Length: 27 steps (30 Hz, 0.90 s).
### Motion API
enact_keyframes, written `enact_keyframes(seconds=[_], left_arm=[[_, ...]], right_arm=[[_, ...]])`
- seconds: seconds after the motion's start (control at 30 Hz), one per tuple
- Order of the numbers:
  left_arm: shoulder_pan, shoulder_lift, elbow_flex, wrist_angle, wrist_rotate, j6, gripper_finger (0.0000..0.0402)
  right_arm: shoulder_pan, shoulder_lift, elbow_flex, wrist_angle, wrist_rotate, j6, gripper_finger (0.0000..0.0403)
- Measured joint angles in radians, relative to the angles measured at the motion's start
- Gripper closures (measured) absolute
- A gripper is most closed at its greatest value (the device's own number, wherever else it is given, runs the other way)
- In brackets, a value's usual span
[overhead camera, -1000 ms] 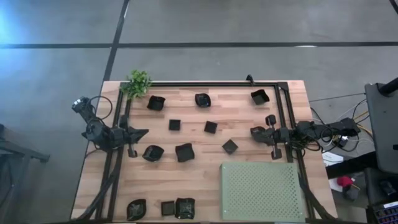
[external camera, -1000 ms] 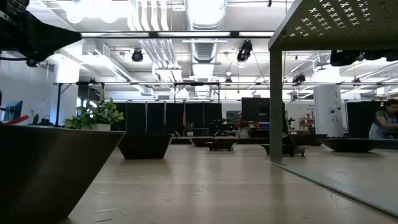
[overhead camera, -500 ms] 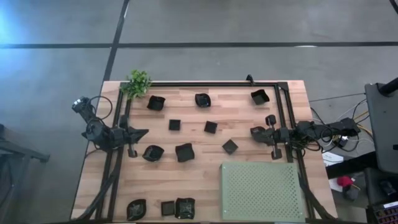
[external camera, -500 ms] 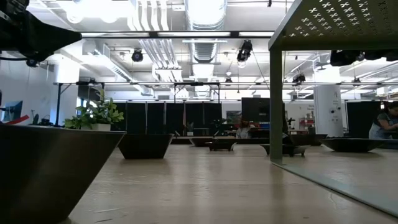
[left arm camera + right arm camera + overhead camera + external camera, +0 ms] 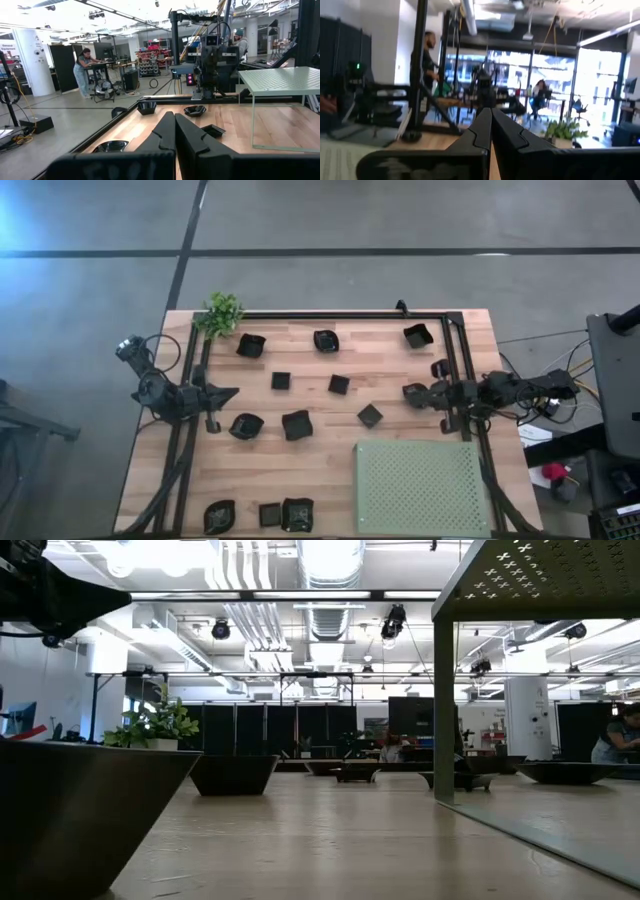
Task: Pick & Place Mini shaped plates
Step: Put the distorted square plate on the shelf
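Note:
Several mini black plates lie flat on the wooden table: a far row, small square ones in the middle, two larger ones, and three at the near edge. My left gripper is shut and empty at the left side, clear of the plates; its fingers are closed together in the left wrist view. My right gripper is shut and empty at the right side, also seen in the right wrist view.
A green perforated mat on legs stands at the near right. It fills the upper right of the low view. A small leafy plant sits at the far left corner. A black frame rail runs along the far edge. People stand in the room beyond.
My right arm has shifted at the table's right edge. Its wrist has turned, and its dark shape has drawn out of the low view's upper right. The gripper tip stays near the same spot. No plate has moved.

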Motion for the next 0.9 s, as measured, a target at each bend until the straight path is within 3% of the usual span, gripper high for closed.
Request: enact_keyframes(seconds=[0.47,0.63,0.77,0.9], left_arm=[[0.000,0.000,0.000,0.004,0.001,-0.001,0.0402],[0.001,0.000,0.000,0.033,0.069,-0.129,0.0402],[0.002,0.000,0.001,0.042,0.073,-0.109,0.0402],[0.002,0.005,0.020,0.041,-0.024,-0.111,0.0402]], right_arm=[[0.000,0.000,0.000,0.034,0.022,0.000,0.0394],[0.000,0.000,0.000,0.034,0.044,0.009,0.0394],[0.000,0.000,0.000,0.033,0.067,0.046,0.0394],[0.000,0.000,0.000,0.034,0.074,0.048,0.0394]])
